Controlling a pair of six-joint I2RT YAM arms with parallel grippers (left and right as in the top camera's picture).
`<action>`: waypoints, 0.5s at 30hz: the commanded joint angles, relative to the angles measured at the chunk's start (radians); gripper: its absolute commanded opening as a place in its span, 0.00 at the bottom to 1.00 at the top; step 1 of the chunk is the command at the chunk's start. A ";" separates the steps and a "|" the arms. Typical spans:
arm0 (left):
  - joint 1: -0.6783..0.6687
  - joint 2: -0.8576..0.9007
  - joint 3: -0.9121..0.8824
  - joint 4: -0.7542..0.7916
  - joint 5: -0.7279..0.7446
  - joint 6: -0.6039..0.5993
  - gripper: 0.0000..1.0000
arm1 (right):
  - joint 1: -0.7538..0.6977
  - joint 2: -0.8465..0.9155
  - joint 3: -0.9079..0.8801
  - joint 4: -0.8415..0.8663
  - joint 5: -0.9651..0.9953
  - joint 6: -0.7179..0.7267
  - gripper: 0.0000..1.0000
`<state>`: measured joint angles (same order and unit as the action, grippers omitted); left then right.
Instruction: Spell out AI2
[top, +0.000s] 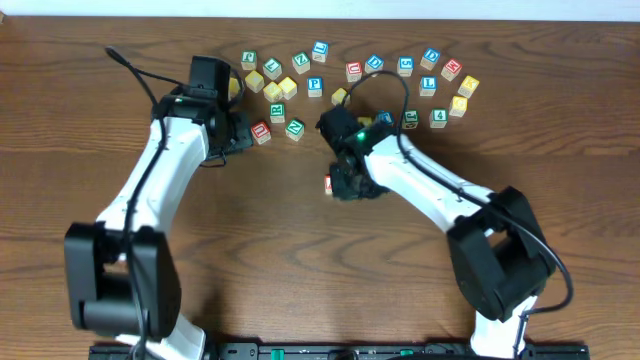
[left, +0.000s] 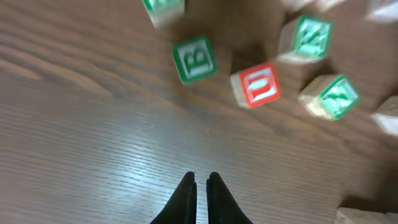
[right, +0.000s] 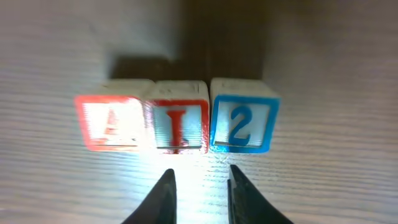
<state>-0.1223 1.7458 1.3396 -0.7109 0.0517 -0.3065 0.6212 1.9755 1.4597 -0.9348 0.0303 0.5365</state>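
Observation:
Three white-faced cubes stand in a row on the wood in the right wrist view: the red A (right: 109, 121), the red I (right: 179, 124) and the blue 2 (right: 241, 123), side by side and touching. My right gripper (right: 200, 177) sits just in front of the I, its fingers slightly parted with nothing between them. From overhead the right gripper (top: 342, 185) covers most of the row; only a red-edged cube (top: 328, 184) peeks out at its left. My left gripper (left: 201, 179) is shut and empty over bare table, short of a green B cube (left: 194, 59) and a red cube (left: 256, 85).
Several loose letter cubes lie scattered along the back of the table (top: 350, 72), with yellow-faced ones (top: 275, 88) at the left of the group. A red cube (top: 262, 132) and a green cube (top: 295, 128) lie near the left gripper. Both arms reach in from the front edge.

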 joint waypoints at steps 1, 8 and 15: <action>0.005 -0.154 0.071 0.008 -0.087 0.021 0.08 | -0.046 -0.108 0.048 -0.003 0.018 -0.022 0.25; 0.005 -0.295 0.071 0.005 -0.143 0.021 0.08 | -0.172 -0.179 0.048 -0.013 0.013 -0.062 0.22; 0.028 -0.381 0.071 0.005 -0.151 0.021 0.25 | -0.281 -0.264 0.049 -0.031 -0.007 -0.140 0.27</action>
<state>-0.1123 1.3972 1.4006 -0.7029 -0.0715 -0.2939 0.3759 1.7767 1.4937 -0.9573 0.0299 0.4549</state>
